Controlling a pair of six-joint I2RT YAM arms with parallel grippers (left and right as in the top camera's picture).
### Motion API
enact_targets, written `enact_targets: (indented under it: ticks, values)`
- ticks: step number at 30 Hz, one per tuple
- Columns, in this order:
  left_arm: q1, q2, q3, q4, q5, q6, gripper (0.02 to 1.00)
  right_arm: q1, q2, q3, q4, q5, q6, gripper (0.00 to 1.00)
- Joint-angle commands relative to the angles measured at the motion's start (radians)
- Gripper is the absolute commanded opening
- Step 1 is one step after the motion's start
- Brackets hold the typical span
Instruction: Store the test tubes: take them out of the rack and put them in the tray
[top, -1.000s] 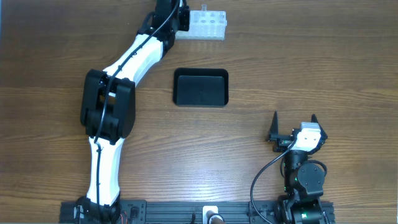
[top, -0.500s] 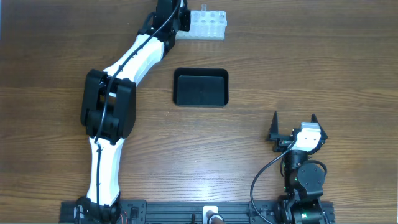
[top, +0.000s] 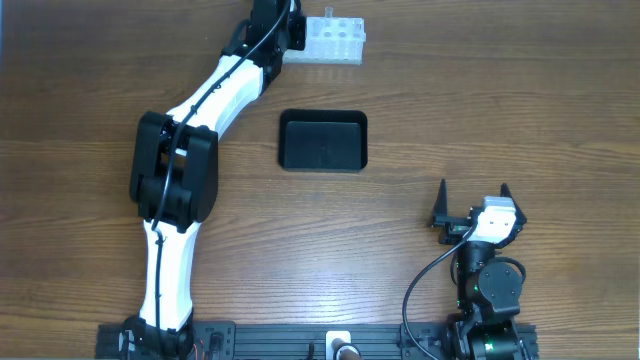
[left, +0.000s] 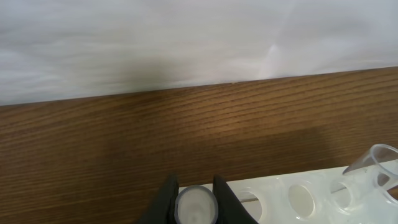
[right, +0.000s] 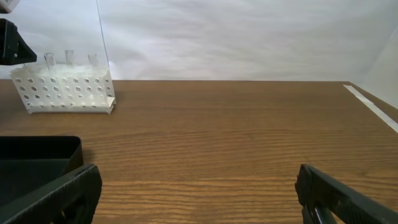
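Note:
The white test tube rack (top: 336, 40) stands at the table's far edge, and the black tray (top: 323, 140) lies nearer, in the middle. My left gripper (top: 296, 30) is at the rack's left end. In the left wrist view it (left: 194, 188) is shut on a clear test tube (left: 196, 206) that still stands in the rack (left: 298, 198). Another tube (left: 377, 165) sits tilted in a hole farther along. My right gripper (top: 470, 205) is open above bare table at the near right, far from the rack (right: 65, 91) and the tray (right: 37, 155).
A white wall runs behind the table's far edge, close behind the rack. Bare wooden table surrounds the tray and lies between it and the right arm's base (top: 488, 290).

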Motion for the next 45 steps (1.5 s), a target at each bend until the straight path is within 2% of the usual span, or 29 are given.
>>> enact_targets:
  ticks: [1, 7, 15, 18, 22, 25, 30, 35, 45]
  values:
    - [-0.003, -0.017, 0.024, 0.002, -0.01, 0.002, 0.126, -0.008, -0.009, -0.006, -0.001, -0.005, -0.001, 0.993]
    - [-0.003, -0.16, 0.024, -0.038, -0.045, 0.029, 0.121, -0.008, -0.009, -0.006, -0.001, -0.005, -0.001, 0.993]
    - [-0.008, -0.453, 0.023, -0.144, -0.044, 0.062, 0.126, -0.008, -0.009, -0.006, -0.001, -0.005, -0.001, 0.993]
    - [-0.025, -0.533, 0.023, -0.246, -0.026, 0.034, 0.123, -0.008, -0.009, -0.006, -0.001, -0.005, -0.001, 0.993]
    - [-0.06, -0.6, 0.022, -0.502, -0.027, -0.113, 0.121, -0.008, -0.009, -0.006, -0.001, -0.005, -0.001, 0.993]
    - [-0.095, -0.605, 0.0, -0.65, -0.051, -0.229, 0.119, -0.008, -0.009, -0.006, -0.001, -0.005, -0.001, 0.991]
    - [-0.149, -0.597, -0.134, -0.68, -0.072, -0.328, 0.119, -0.008, -0.009, -0.006, -0.001, -0.005, -0.001, 0.993]
    - [-0.185, -0.558, -0.228, -0.707, -0.079, -0.372, 0.134, -0.008, -0.009, -0.006, -0.001, -0.005, -0.001, 0.993]
    - [-0.204, -0.394, -0.233, -0.754, -0.09, -0.394, 0.15, -0.008, -0.009, -0.006, -0.001, -0.005, -0.001, 0.993]
